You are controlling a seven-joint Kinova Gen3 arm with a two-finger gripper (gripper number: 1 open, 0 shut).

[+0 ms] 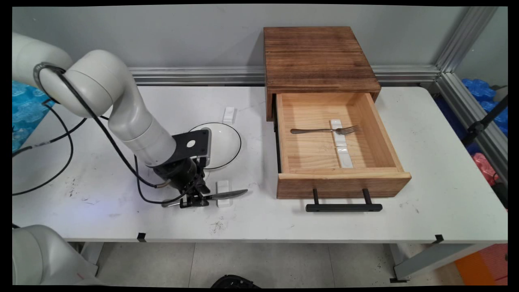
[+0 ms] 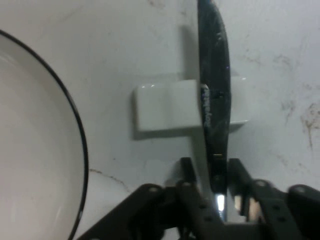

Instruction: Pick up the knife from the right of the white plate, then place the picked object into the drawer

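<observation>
The knife, lower left of centre on the surface, lies across a small white rest beside the plate, thin, stiff and probably slippery, with the gripper fingers narrowed around its handle.

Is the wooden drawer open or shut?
Open: the drawer is pulled out of its wooden box, showing a fork inside.

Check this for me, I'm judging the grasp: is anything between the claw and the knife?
Nothing visible. The claw is already down at the knife, a finger either side of it near the white rest that its blade lies across. The bowl sits off to one side.
</observation>
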